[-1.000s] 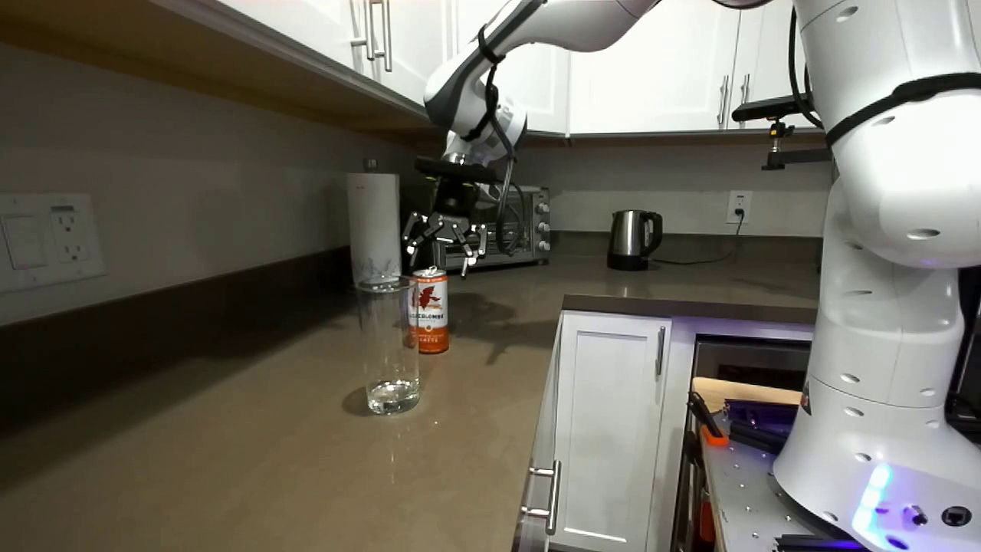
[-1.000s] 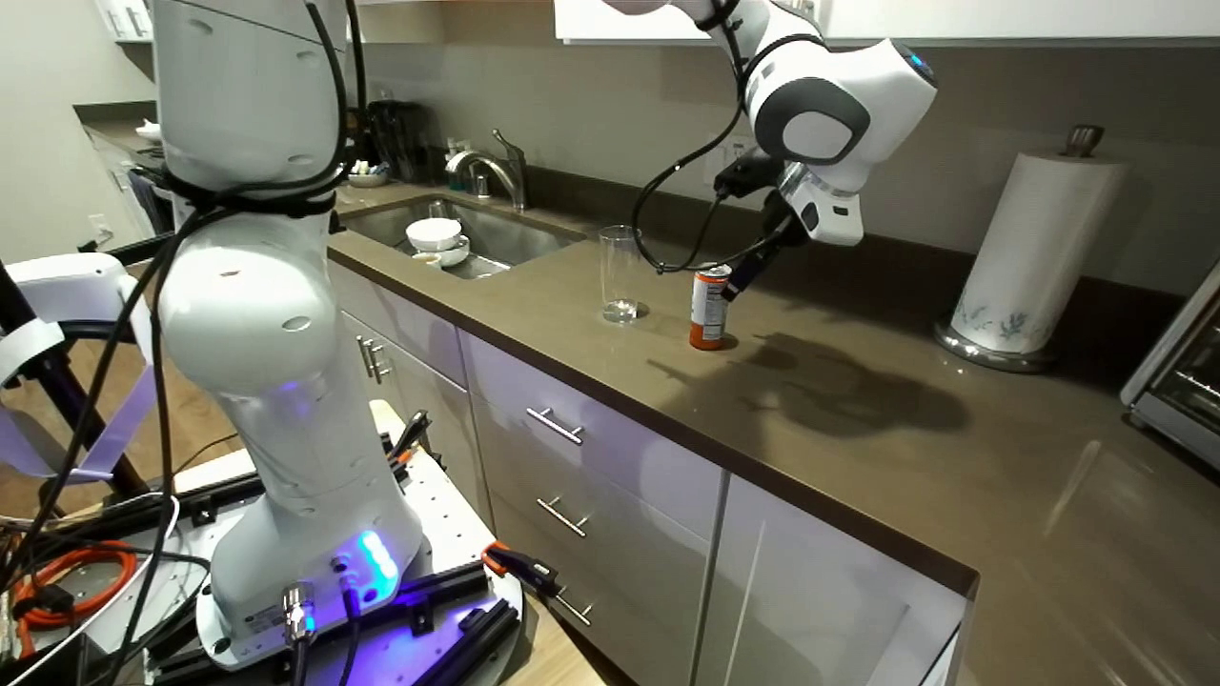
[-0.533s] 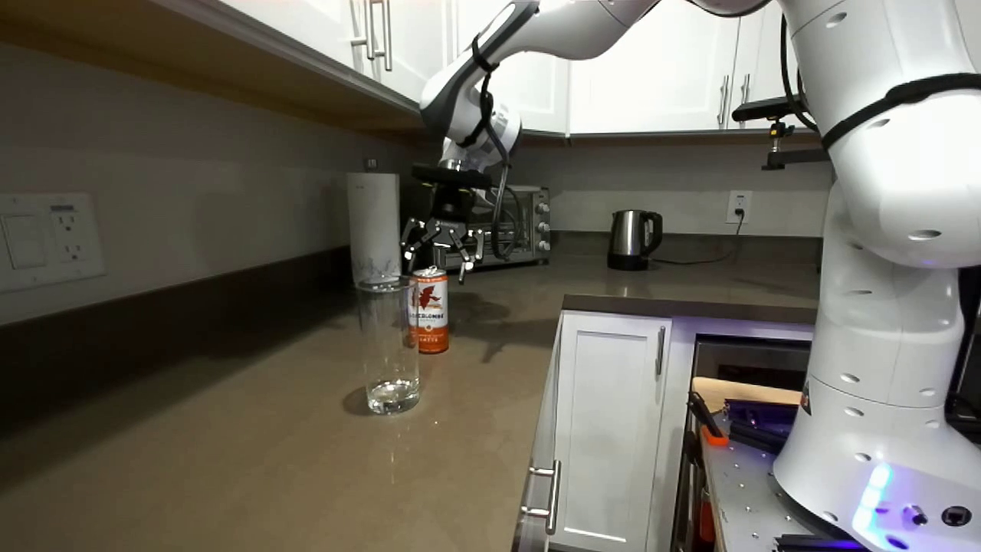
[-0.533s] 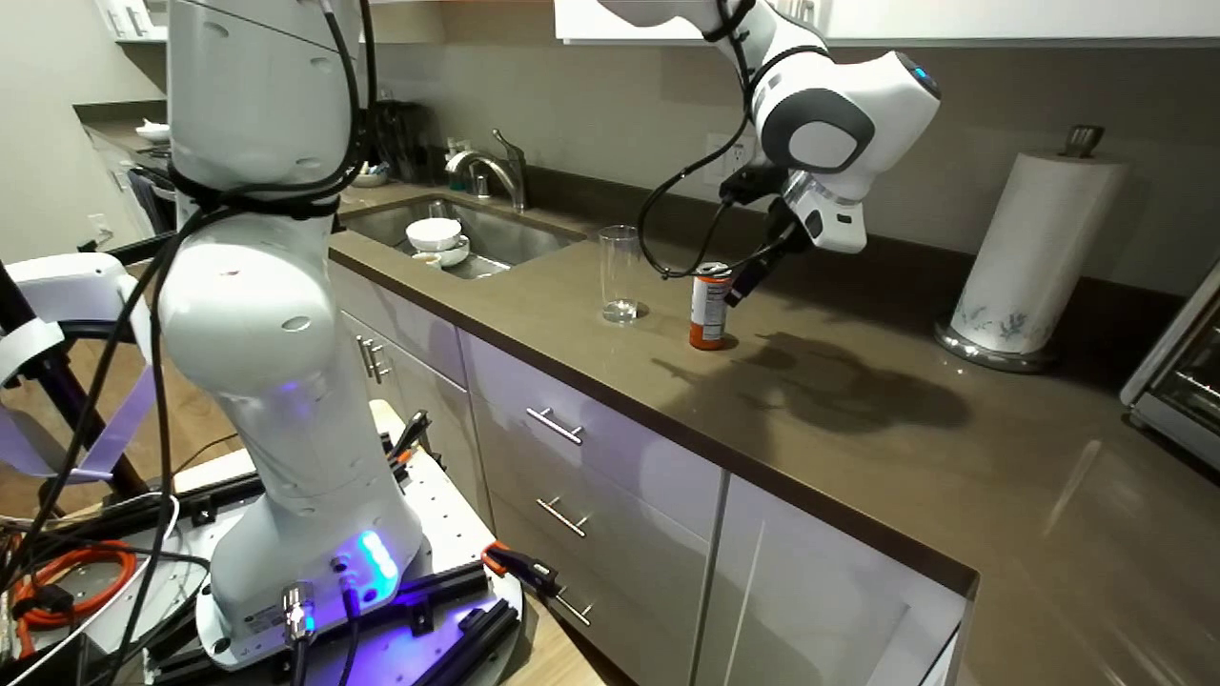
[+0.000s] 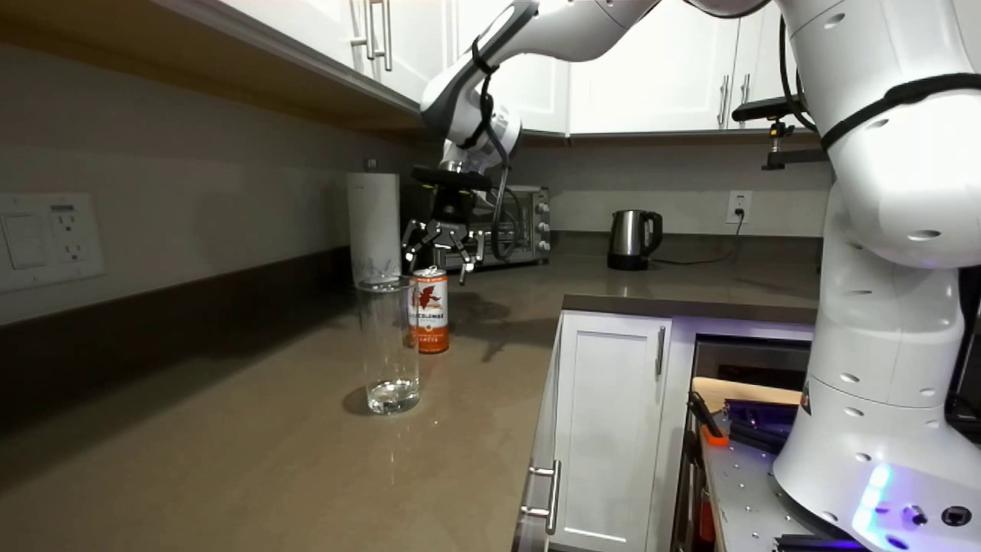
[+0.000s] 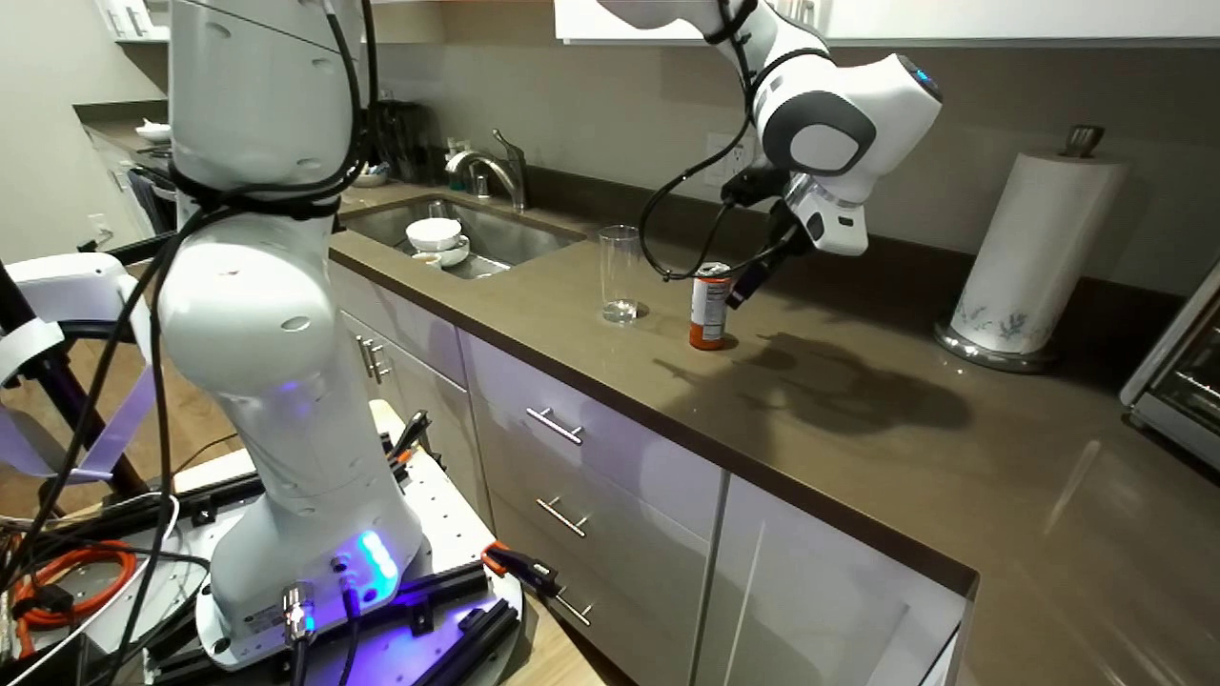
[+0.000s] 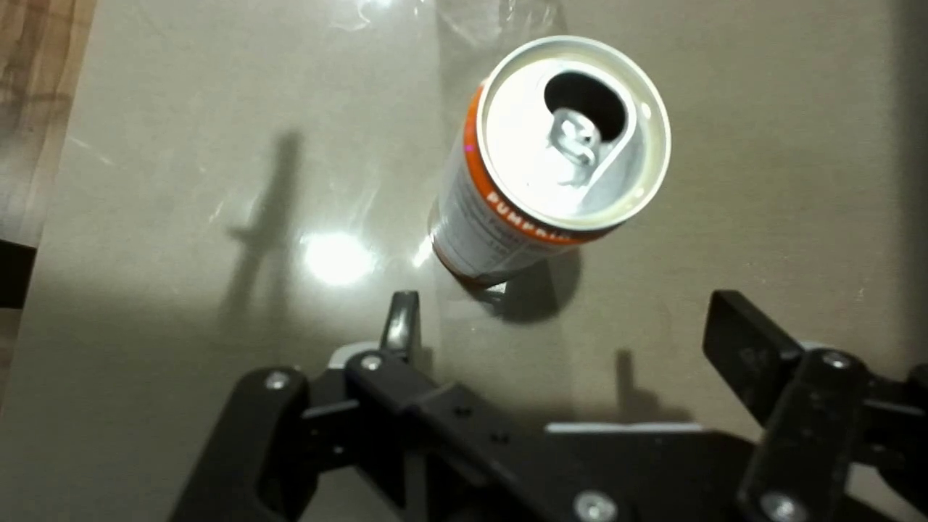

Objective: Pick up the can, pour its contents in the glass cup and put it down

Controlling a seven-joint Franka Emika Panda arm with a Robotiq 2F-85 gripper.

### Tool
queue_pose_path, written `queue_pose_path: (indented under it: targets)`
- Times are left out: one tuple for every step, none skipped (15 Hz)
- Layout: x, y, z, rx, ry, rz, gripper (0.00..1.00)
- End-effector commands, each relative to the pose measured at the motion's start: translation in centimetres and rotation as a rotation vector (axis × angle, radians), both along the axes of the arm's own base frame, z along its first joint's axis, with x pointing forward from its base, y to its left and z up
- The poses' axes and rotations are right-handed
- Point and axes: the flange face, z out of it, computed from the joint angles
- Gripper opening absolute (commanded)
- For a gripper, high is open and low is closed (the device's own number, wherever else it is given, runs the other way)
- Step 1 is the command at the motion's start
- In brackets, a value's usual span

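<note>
can (image 7: 540, 174): upright on the worktop (image 5: 253, 475), near the glass (image 5: 389, 345) and apart from it; its mouth (image 7: 586, 101) is already open, the tab (image 7: 576, 138) beside the hole; how full it is stays hidden
pincer (image 7: 565, 312): fingers spread wide with nothing between them; in the wrist view the can stands ahead of the fingertips, and no contact shows
glass: upright, clear sides, thick base; no drink can be made out in it
done: by my judgement only the lining up, with the pincer wide and near the can
left: the grip, the lift, the pour into the glass and the setting down, none of which looks begun
can front: in an exterior view, a dark red bird (image 5: 428, 297); under it "colombe" can be read, its start unclear, likely "la colombe"
lower band (image 5: 431, 338): "latte" in an exterior view, with a line above it too small to read
rim band (image 7: 500, 199): "pumpkin" in the wrist view, white on orange, the last letters faint
can back: small print, too blurred to read
</note>
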Motion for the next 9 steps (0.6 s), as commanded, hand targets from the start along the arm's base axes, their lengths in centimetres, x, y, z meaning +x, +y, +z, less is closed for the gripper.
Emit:
queue_pose_path:
  targets:
    - [0.7, -1.7, -0.3, 0.028, 0.026, -0.065, 1.0]
    - [0.7, -2.2, -0.5, 0.034, 0.038, -0.083, 1.0]
    - [0.7, -2.8, -0.7, 0.049, 0.062, -0.106, 1.0]
    - [0.8, -3.1, -0.9, 0.062, 0.076, -0.127, 1.0]
    - [0.8, -3.5, -1.2, 0.086, 0.098, -0.147, 1.0]
    - [0.8, -3.8, -1.4, 0.109, 0.115, -0.166, 1.0]
    - [0.7, -4.1, -1.7, 0.136, 0.132, -0.182, 1.0]
    - [0.7, -4.2, -2.0, 0.157, 0.147, -0.198, 1.0]
    - [0.7, -4.2, -2.3, 0.175, 0.153, -0.21, 1.0]
